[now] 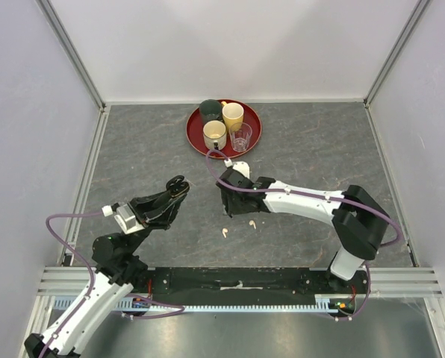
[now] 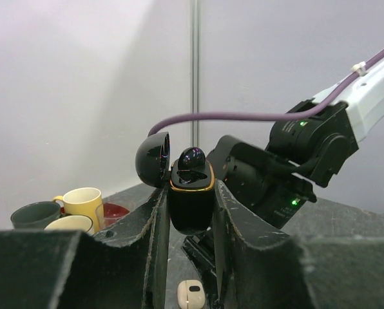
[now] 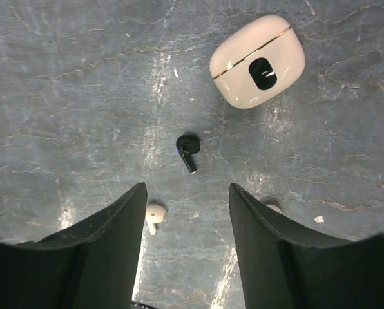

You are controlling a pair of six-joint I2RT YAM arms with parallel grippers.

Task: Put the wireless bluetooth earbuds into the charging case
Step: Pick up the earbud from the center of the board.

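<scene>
My left gripper (image 1: 178,186) is raised above the table and shut on a black charging case (image 2: 191,199) with a gold rim. The case's lid (image 2: 152,159) is flipped open to the left. My right gripper (image 3: 187,188) hangs open over the table with nothing between its fingers. A black earbud (image 3: 187,152) lies just beyond its fingertips. One cream earbud (image 3: 153,215) lies beside the left finger; another (image 3: 274,208) peeks out from behind the right finger. Both cream earbuds (image 1: 225,232) (image 1: 252,224) also show in the top view. A closed cream case (image 3: 258,61) lies farther off.
A red tray (image 1: 196,138) at the back holds a yellow cup (image 1: 233,114), a dark green cup (image 1: 210,109), a cream cup (image 1: 214,133) and a clear glass (image 1: 241,136). Grey walls with metal frame posts enclose the table on three sides.
</scene>
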